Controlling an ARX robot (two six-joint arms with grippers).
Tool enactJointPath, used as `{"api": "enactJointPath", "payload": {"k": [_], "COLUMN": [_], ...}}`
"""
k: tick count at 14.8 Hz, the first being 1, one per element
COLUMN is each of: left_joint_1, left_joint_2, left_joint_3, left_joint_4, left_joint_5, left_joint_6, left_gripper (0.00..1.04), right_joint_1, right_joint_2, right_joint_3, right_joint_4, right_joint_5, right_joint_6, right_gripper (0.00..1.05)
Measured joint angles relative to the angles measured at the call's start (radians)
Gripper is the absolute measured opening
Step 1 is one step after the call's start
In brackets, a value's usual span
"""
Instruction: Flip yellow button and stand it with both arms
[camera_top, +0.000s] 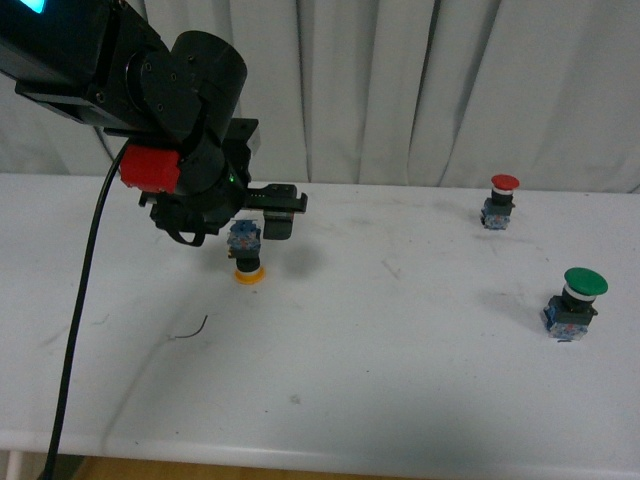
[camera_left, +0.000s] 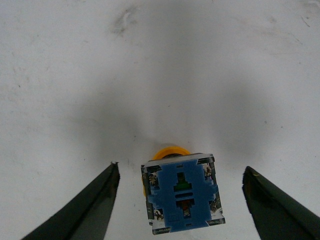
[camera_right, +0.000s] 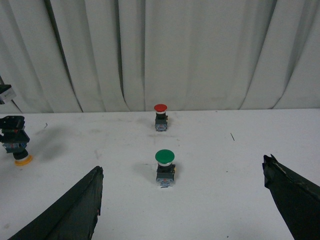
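Tabletop (camera_top: 400, 400): white, flat, faintly scuffed; three buttons are carried on it.
Black cable (camera_top: 85, 300): run down from the left arm past the tabletop's near edge.
Green button (camera_top: 575, 303): larger push-button with a round green cap and blue base, stood cap-up on the right side.
Yellow button (camera_top: 246, 255): small push-button with a round orange-yellow cap and blue block base, stood upside down on the left side, cap set on the tabletop, base uppermost.
Left arm (camera_top: 185, 100): bulky, black, fitted with a red block (camera_top: 150, 168), held directly above the yellow button.
Left fingers (camera_left: 90, 205): black, wedge-shaped, spread apart on either side of the blue base; no contact is seen.
Right fingers (camera_right: 70, 215): black, spread wide, nothing held, well apart from the green button ahead.
Red button (camera_top: 502, 200): small red-capped push-button, stood cap-up near the far right edge.
Curtain (camera_top: 450, 90): white, pleated, hung behind the tabletop.
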Motion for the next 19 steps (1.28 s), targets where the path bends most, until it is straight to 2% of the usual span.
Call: {"api": "enactJointPath", "payload": {"k": [1,2,7,14,19], "left_joint_1": [-0.004,-0.005,-0.006,-0.018,-0.064], "left_joint_2": [0.002,0.002,0.002,-0.006,-0.249], "left_joint_3": [0.006,0.006,0.007,-0.002,-0.229], "left_joint_4": [-0.005,-0.004,-0.002,0.024,0.184], "left_joint_5": [-0.003,-0.003,-0.003,0.001,0.055], "left_joint_6": [0.004,0.004,0.006,0.008,0.04], "left_gripper": [0.45,0.39,0.33,0.31,0.31], "right_joint_1": [0.0,0.0,0.0,0.0,0.0], "right_joint_2": [0.0,0.0,0.0,0.0,0.0], "right_joint_3": [0.0,0.0,0.0,0.0,0.0], "right_joint_4": [0.0,0.0,0.0,0.0,0.0], "right_joint_5": [0.0,0.0,0.0,0.0,0.0], "right_joint_6": [0.0,0.0,0.0,0.0,0.0], "right_gripper": [0.98,0.98,0.98,0.98,0.98]}}
